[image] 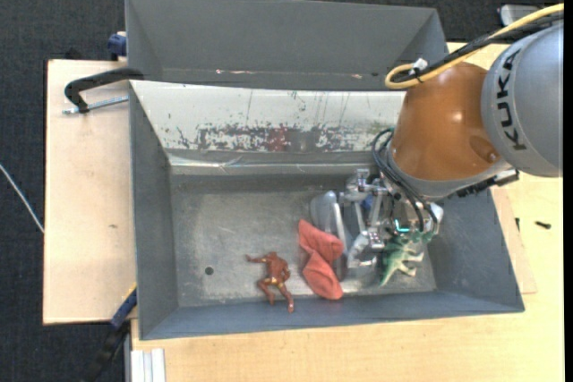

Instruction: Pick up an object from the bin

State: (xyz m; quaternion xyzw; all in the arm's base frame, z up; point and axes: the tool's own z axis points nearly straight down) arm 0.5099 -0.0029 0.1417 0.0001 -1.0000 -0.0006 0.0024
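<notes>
A grey metal bin [148,237] is sitting on a pale board, seen from above. Nearest the viewer, along the bin's lower wall, a small brown toy figure [276,275] is lying on the floor just left of centre, well apart from the robot. To its right, a red crumpled soft thing [320,262] is lying in the lower middle of the frame, stretching from the lower wall up towards the centre. The gripper [363,237] is reaching down to the bin floor just to the right of this red thing, with its metal tip right beside the thing's right edge, perhaps touching it. Whether the gripper is spread or pressed together cannot be told from this angle, and nothing is visibly being held. Just right of the gripper, a green and white toy dinosaur [397,258] is standing near the lower right corner. A little farther back, a grey-blue rounded object [324,212] is resting above the red thing, just left of the gripper. Above them, the robot's orange cover [439,125] and grey arm [533,103] are filling the upper right, entering from the frame's right edge.
</notes>
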